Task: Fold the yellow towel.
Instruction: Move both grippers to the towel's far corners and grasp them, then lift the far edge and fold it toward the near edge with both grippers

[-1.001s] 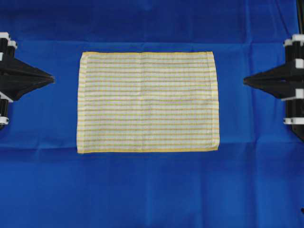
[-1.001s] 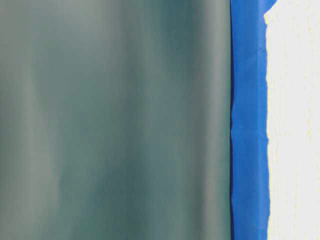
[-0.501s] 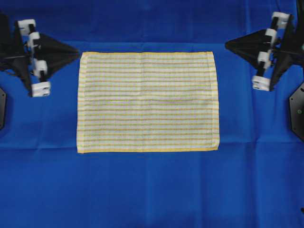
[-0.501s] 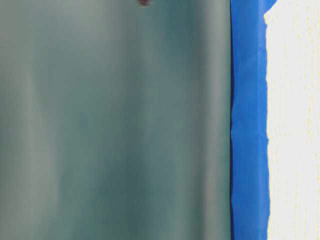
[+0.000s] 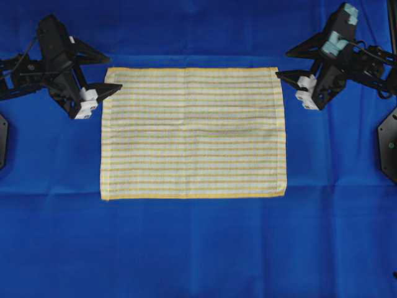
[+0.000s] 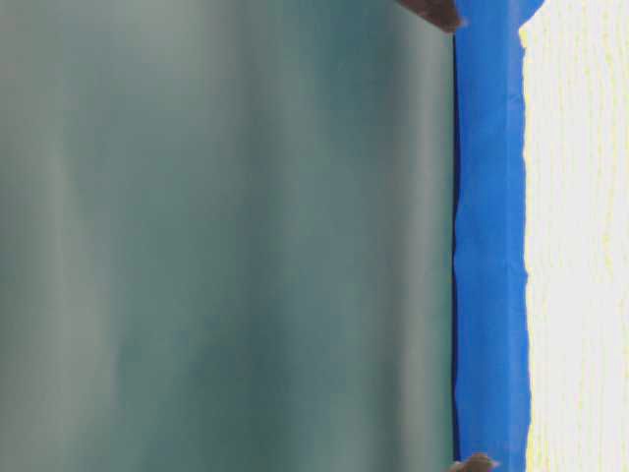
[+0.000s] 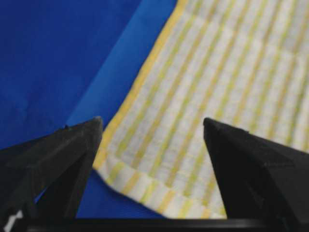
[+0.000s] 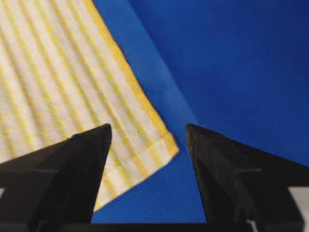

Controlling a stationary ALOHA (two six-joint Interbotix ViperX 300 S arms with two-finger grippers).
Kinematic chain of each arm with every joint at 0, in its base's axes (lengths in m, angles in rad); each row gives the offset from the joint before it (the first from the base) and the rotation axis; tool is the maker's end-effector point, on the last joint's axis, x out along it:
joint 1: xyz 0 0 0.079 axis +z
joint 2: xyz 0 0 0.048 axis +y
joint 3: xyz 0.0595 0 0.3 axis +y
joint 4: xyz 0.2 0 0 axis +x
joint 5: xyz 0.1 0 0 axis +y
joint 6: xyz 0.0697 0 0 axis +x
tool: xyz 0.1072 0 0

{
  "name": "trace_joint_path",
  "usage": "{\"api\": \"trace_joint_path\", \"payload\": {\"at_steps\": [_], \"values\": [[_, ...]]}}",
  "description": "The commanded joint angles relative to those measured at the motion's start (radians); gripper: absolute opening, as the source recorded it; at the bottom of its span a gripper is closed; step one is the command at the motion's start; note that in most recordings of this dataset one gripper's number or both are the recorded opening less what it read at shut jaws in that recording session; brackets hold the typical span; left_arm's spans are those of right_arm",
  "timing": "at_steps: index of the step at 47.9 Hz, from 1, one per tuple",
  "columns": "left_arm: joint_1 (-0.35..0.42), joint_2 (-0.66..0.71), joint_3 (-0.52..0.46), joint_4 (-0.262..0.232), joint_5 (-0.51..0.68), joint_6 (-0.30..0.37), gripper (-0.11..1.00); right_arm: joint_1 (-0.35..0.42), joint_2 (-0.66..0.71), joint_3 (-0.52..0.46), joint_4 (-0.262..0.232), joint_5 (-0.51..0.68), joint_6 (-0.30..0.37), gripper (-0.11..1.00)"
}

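Observation:
The yellow towel point(image 5: 192, 133) lies flat and spread out, striped face up, in the middle of the overhead view. My left gripper point(image 5: 115, 74) is open at the towel's far left corner, its jaws to either side of that corner point(image 7: 99, 164). My right gripper point(image 5: 282, 64) is open at the far right corner point(image 8: 175, 149), which shows between its jaws. In the wrist views the left gripper point(image 7: 152, 121) and the right gripper point(image 8: 148, 126) hold nothing. The towel point(image 7: 217, 72) point(image 8: 58, 72) stays flat on the cloth.
A big plain blue cloth point(image 5: 198, 248) covers the whole table under the towel. Black arm parts sit at the left edge point(image 5: 2, 139) and the right edge point(image 5: 388, 146). The table-level view is mostly a blurred grey-green surface with a blue strip point(image 6: 489, 246).
Both arms have swung in from the table's sides to the towel's far corners. Their jaws went from shut to wide open. The towel has not moved.

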Motion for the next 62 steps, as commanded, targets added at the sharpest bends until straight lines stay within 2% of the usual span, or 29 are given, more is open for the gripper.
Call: {"api": "trace_joint_path", "payload": {"at_steps": [1,15,31,34,37,44,47,62], "values": [[0.018,0.031,-0.015,-0.002,-0.029,-0.002,0.8,-0.012,0.06,-0.028,0.009,-0.034,0.002,0.64],[0.081,0.14,-0.005,-0.002,-0.063,-0.002,0.8,-0.029,0.219,-0.06,0.021,-0.087,0.002,0.64],[0.091,0.245,-0.025,-0.017,-0.069,-0.002,0.73,-0.029,0.265,-0.071,0.063,-0.094,0.002,0.61],[0.089,0.255,-0.026,-0.017,-0.069,-0.002,0.66,-0.029,0.265,-0.069,0.061,-0.098,0.002,0.57],[0.089,0.259,-0.028,-0.017,-0.067,-0.002,0.51,-0.029,0.265,-0.069,0.061,-0.098,0.0,0.49],[0.087,0.262,-0.026,-0.017,-0.066,-0.002,0.15,-0.028,0.265,-0.071,0.063,-0.101,0.0,0.13],[0.084,0.262,-0.025,-0.017,-0.066,-0.002,0.05,-0.028,0.265,-0.071,0.061,-0.106,0.0,0.06],[0.055,0.238,-0.023,-0.017,-0.064,-0.003,0.04,-0.028,0.249,-0.072,0.061,-0.124,-0.005,0.06]]}}
